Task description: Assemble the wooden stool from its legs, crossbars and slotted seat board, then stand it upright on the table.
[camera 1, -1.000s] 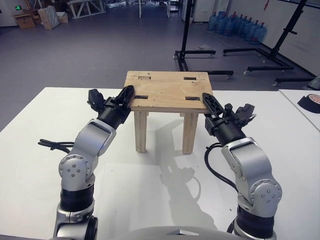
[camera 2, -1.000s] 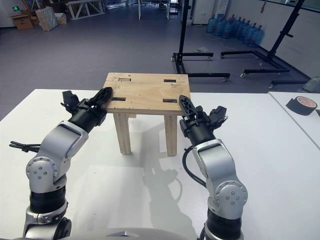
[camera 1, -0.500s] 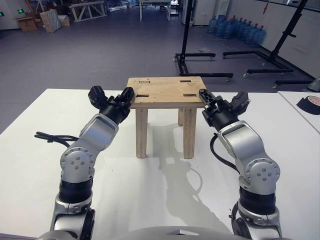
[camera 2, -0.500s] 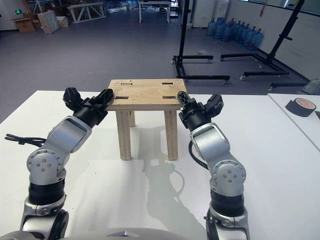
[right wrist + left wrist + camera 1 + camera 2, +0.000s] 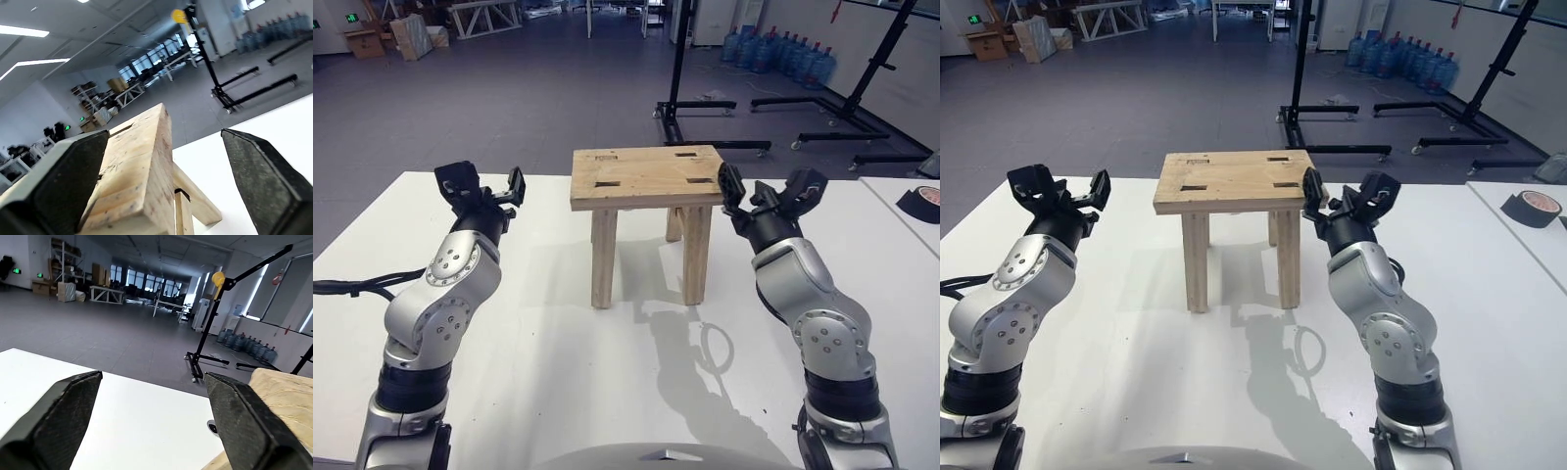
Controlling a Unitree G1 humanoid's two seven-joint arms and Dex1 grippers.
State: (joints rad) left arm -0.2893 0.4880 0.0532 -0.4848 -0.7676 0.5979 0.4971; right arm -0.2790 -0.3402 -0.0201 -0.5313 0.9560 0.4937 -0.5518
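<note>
The assembled wooden stool [image 5: 646,176] stands upright on the white table [image 5: 607,382], its slotted seat board on top and pale legs [image 5: 603,257] below. My left gripper [image 5: 480,186] is open, well off the stool's left side, touching nothing. My right gripper [image 5: 769,191] is open at the seat's right edge, one finger [image 5: 730,184] close beside the board, the other farther right. In the right wrist view the seat's end [image 5: 142,161] sits between the black pads [image 5: 71,181], with a clear gap only on the right. The left wrist view shows the seat corner [image 5: 286,391] beyond the finger [image 5: 244,426].
A black tape roll [image 5: 920,201] lies on a neighbouring table at the far right. A black cable [image 5: 347,287] trails over the table's left edge. Black stands [image 5: 705,98] and water jugs [image 5: 783,54] are on the floor behind. Free tabletop lies in front of the stool.
Both grippers have opened; the left one has drawn away far to the left, the right one is still at the seat's right edge. The stool now stands on its own.
</note>
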